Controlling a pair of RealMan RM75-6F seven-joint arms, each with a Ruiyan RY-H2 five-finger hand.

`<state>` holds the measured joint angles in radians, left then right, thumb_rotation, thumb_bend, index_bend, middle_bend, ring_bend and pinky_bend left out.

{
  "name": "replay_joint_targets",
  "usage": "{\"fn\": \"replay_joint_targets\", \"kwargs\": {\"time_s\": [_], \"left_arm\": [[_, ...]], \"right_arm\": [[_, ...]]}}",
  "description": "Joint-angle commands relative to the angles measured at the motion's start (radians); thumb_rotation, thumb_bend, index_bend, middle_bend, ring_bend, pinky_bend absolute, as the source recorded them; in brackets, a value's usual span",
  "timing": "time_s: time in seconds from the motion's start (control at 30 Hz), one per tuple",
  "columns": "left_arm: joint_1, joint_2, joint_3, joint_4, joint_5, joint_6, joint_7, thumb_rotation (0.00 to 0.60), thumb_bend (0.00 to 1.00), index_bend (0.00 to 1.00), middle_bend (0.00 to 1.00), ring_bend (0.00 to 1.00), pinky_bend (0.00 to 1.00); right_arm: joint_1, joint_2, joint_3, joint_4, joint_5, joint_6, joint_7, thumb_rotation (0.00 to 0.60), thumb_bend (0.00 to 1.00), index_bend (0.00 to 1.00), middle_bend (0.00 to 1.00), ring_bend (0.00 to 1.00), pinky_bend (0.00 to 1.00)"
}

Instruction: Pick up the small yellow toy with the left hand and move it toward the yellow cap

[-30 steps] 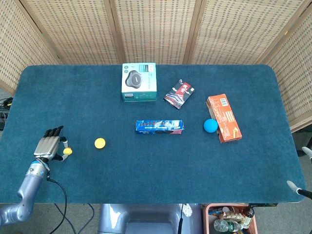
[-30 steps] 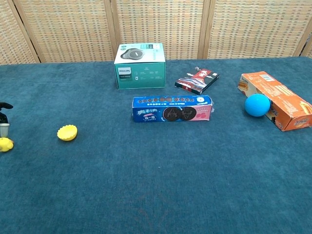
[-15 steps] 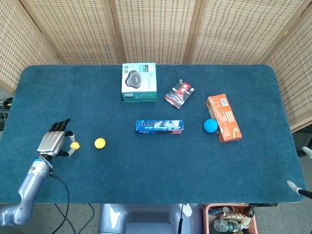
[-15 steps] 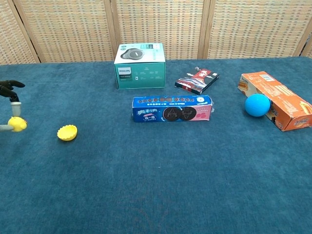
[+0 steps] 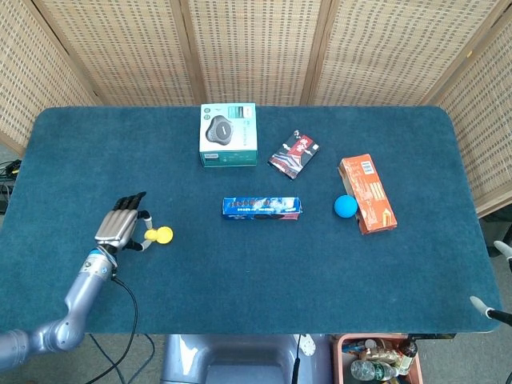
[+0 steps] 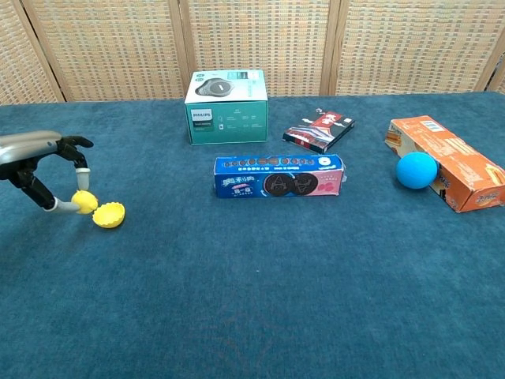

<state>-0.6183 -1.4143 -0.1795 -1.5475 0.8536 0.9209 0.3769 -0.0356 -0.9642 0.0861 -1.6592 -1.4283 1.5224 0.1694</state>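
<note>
My left hand [image 5: 122, 230] [image 6: 43, 170] pinches the small yellow toy [image 6: 84, 202] [image 5: 150, 235] between thumb and a finger, just above the table. The toy sits right beside the yellow cap [image 5: 164, 234] [image 6: 109, 215], at its left edge and nearly touching it. The cap lies flat on the blue cloth at the left of the table. My right hand shows only its fingertips, at the right edge of the head view.
A teal box [image 5: 229, 134] stands at the back centre. A blue cookie pack [image 5: 262, 208] lies mid-table, with a red packet [image 5: 294, 154] behind it. A blue ball [image 5: 346, 206] rests against an orange box [image 5: 366, 194] on the right.
My left hand has carried the small yellow toy rightward across the table, from the left edge to just beside the yellow cap.
</note>
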Motion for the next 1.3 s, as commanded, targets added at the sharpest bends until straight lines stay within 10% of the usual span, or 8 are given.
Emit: {"fn": "replay_joint_targets", "kwargs": {"time_s": [0.03,0.73,0.97,1.3], "left_arm": [[-0.017,-0.028,0.006,0.028,-0.023,-0.003,0.018,0.6,0.29,0.52,0.0,0.0,0.0],[-0.054,-0.094,0.013,0.087,-0.077,0.003,0.01,0.6,0.29,0.51,0.0,0.0,0.0],[-0.05,-0.072,0.017,0.063,-0.079,-0.009,-0.009,0.6,0.17,0.03,0.0,0.0,0.0],[0.108,0.199,0.049,-0.207,0.159,0.186,-0.145,0.6,0.0,0.0,0.0,0.0,0.0]], "right_arm": [[0.003,-0.001,0.002,0.005,0.007,-0.007,0.005,0.6,0.0,0.0,0.0,0.0,0.0],[0.008,0.0,0.004,0.017,0.016,-0.022,0.027,0.6,0.0,0.0,0.0,0.0,0.0],[0.008,0.0,0.003,0.014,0.015,-0.022,0.024,0.6,0.0,0.0,0.0,0.0,0.0],[0.001,0.005,0.001,0.014,0.004,-0.008,0.038,0.6,0.0,0.0,0.0,0.0,0.0]]}}
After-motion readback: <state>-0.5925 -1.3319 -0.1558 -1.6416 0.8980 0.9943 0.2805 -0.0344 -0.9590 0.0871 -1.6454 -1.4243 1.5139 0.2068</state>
